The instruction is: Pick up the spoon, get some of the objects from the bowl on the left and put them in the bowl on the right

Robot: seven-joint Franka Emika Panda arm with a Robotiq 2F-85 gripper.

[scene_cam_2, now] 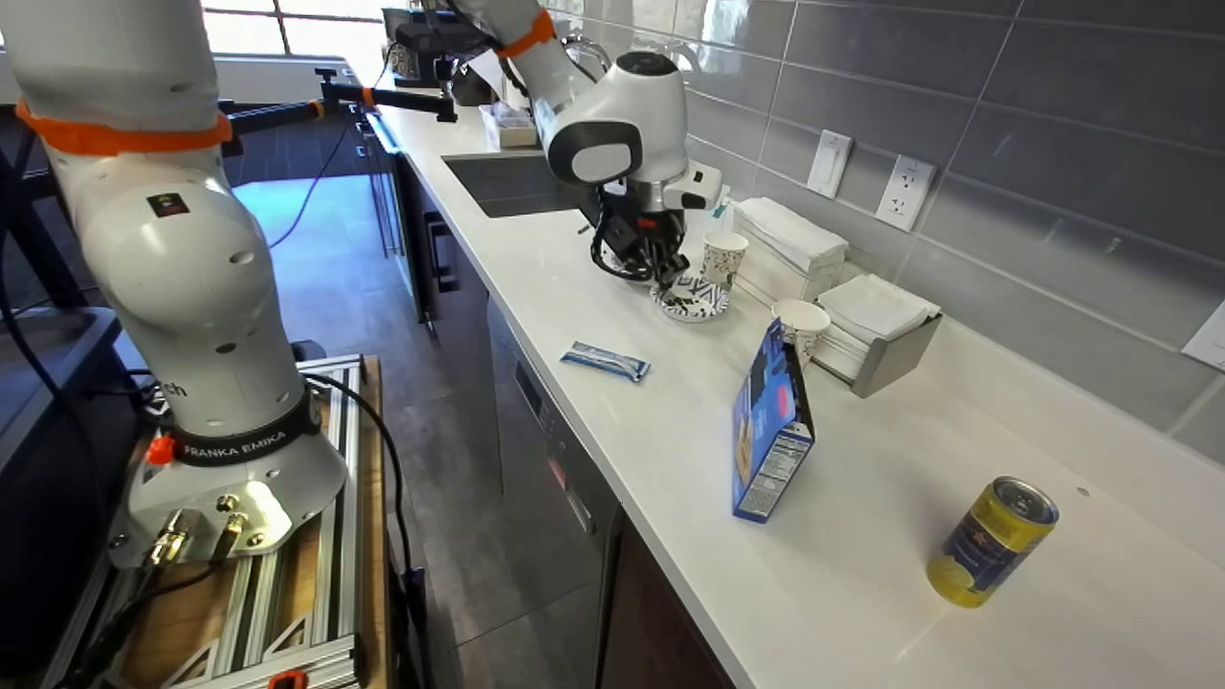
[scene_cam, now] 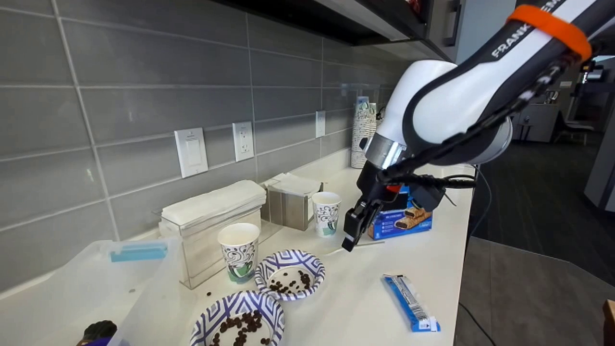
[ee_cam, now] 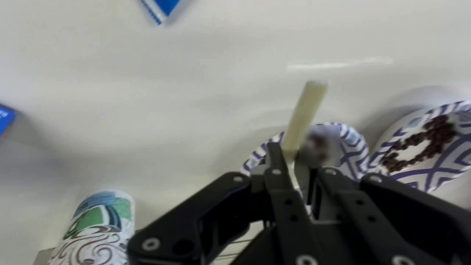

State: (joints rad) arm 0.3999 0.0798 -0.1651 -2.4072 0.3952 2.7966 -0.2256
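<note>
My gripper (ee_cam: 292,158) is shut on the spoon (ee_cam: 303,117), whose pale handle sticks out past the fingertips in the wrist view. A blurred patch covers part of the right fingertip there. In an exterior view the gripper (scene_cam: 350,242) hangs over the counter beside the right bowl, with the spoon (scene_cam: 370,244) crossing its tips as a thin pale line. The patterned right bowl (scene_cam: 317,274) holds a few dark brown objects (scene_cam: 290,286). More of these objects lie in the left bowl (scene_cam: 206,319), which touches it. Arm and gripper (scene_cam_2: 665,277) partly hide the bowls in an exterior view.
Paper cups (scene_cam: 240,254) and napkin holders (scene_cam: 211,226) line the wall side. A blue box (scene_cam: 403,223) stands behind the gripper, and a blue wrapped bar (scene_cam: 411,302) lies by the counter edge. A translucent bin (scene_cam: 153,288) sits beside the left bowl. A yellow can (scene_cam_2: 991,541) stands further off.
</note>
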